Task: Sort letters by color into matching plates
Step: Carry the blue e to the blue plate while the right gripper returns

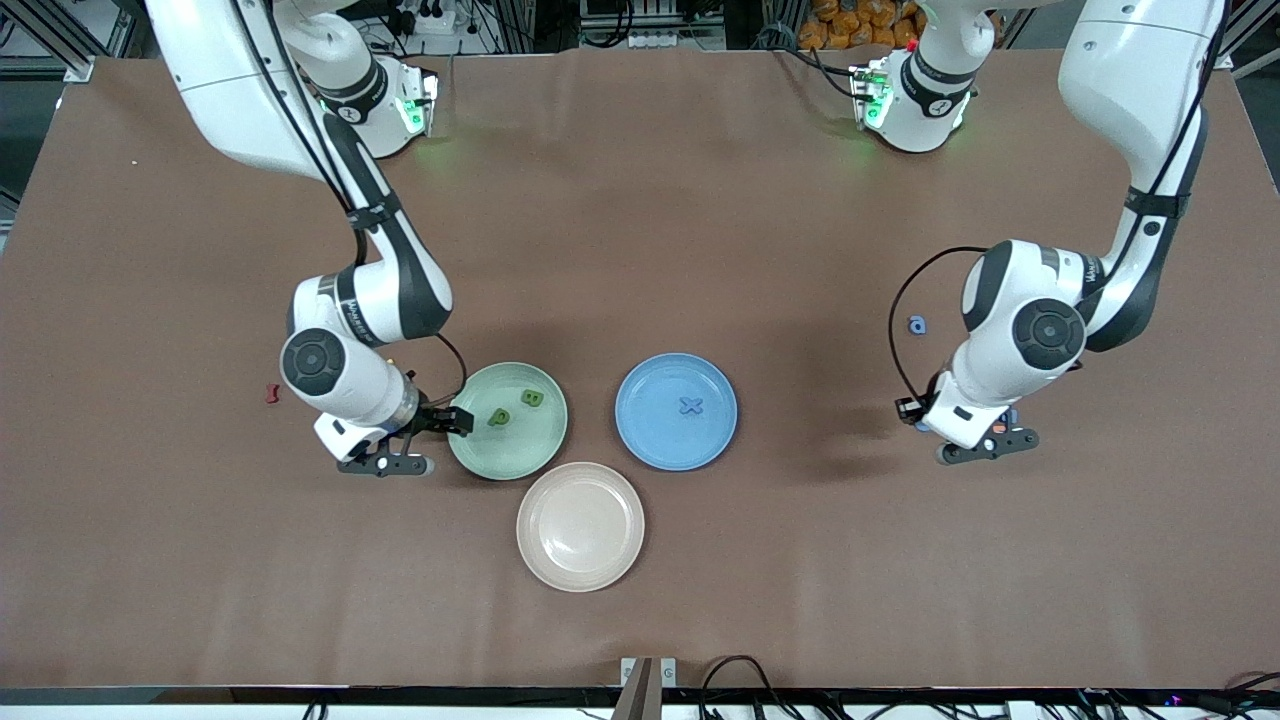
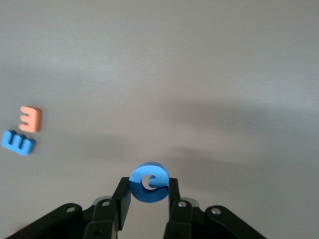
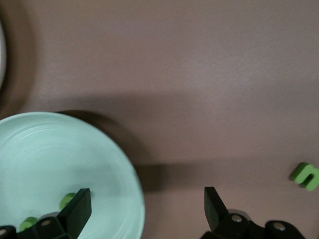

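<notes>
My left gripper point(image 2: 148, 196) is shut on a round blue letter point(image 2: 148, 183) above the bare table at the left arm's end point(image 1: 985, 447). A blue E point(image 2: 17, 142) lies on the table near it, and a blue "a" point(image 1: 916, 324) lies farther from the front camera. The blue plate point(image 1: 650, 440) holds a blue X point(image 1: 690, 405). My right gripper point(image 1: 428, 442) is open and empty over the rim of the mint green plate point(image 1: 520, 455), which holds two green letters point(image 1: 531, 398) point(image 1: 498, 417). Another green letter point(image 3: 305, 175) lies on the table beside that plate point(image 3: 65, 159).
A beige-pink plate point(image 1: 580, 560) sits nearest the front camera, between the two other plates. An orange E point(image 2: 31, 118) lies beside the blue E. A small red letter point(image 1: 270, 393) lies toward the right arm's end of the table.
</notes>
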